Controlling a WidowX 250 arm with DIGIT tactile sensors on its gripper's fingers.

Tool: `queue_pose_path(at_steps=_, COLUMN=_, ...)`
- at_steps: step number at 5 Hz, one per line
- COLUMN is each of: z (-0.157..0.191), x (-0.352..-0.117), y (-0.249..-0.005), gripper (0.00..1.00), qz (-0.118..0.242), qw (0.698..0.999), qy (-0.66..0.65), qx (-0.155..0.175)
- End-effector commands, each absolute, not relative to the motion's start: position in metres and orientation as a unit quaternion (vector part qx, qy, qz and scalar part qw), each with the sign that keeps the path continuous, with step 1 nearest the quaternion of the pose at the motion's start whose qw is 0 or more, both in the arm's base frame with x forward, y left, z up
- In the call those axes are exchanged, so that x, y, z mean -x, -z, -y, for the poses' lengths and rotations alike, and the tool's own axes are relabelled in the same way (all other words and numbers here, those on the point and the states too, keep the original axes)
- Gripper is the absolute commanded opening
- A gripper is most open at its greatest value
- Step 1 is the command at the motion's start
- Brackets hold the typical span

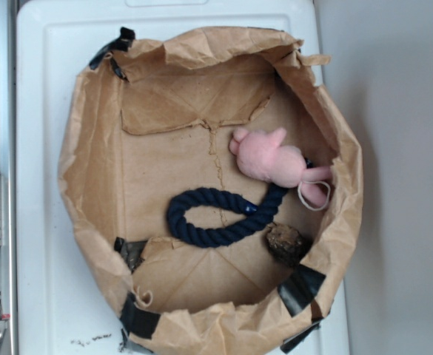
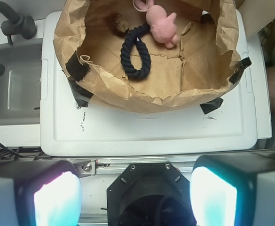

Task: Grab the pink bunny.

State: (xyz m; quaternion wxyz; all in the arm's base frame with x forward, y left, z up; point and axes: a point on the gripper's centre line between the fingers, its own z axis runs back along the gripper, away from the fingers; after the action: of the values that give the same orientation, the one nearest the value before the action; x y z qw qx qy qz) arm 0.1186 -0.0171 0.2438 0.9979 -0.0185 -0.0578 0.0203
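A pink bunny (image 1: pixel 273 158) lies on its side inside a crumpled brown paper basket (image 1: pixel 90 170) patched at the rim with black tape, the basket itself sitting on a white plastic lid (image 1: pixel 42 244). Relative to the basket, the toy rests on the floor close to one wall, its two short feet pointing toward the middle and its cream string loop (image 1: pixel 314 198) trailing against the paper side. A dark navy rope (image 1: pixel 212 218) curls in a loop across the basket floor and one end runs up to touch the bunny's body; a small brown lump (image 1: pixel 286 242) sits just beside that rope, nearer the taped rim. In the wrist view the gripper (image 2: pixel 135 197) hangs well outside the basket, beyond its near rim, with both pads (image 2: pixel 56 200) spread wide apart and nothing between them. The reach has not yet begun, by the look of it. A clean grab likely means clearing the tall paper rim first, descending over the plump body rather than the thin limbs or loop, and closing on the side away from the rope so the rope is not pinched along with it.
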Motion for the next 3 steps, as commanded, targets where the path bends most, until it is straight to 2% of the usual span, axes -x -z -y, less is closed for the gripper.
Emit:
queue_pose_path(at_steps=1, z=0.017, x=-0.119, y=-0.244, gripper=1.00, qz=0.058, qw=0.998, qy=-0.020, qx=0.019)
queue_pose_path(at_steps=2, z=-0.027, x=-0.100, y=-0.260, gripper=1.00, qz=0.093, qw=0.992, qy=-0.078, qx=0.046)
queue_pose_path(at_steps=3, z=0.023, x=-0.103, y=-0.273, gripper=1.00, qz=0.100, qw=0.990, qy=-0.092, qx=0.044)
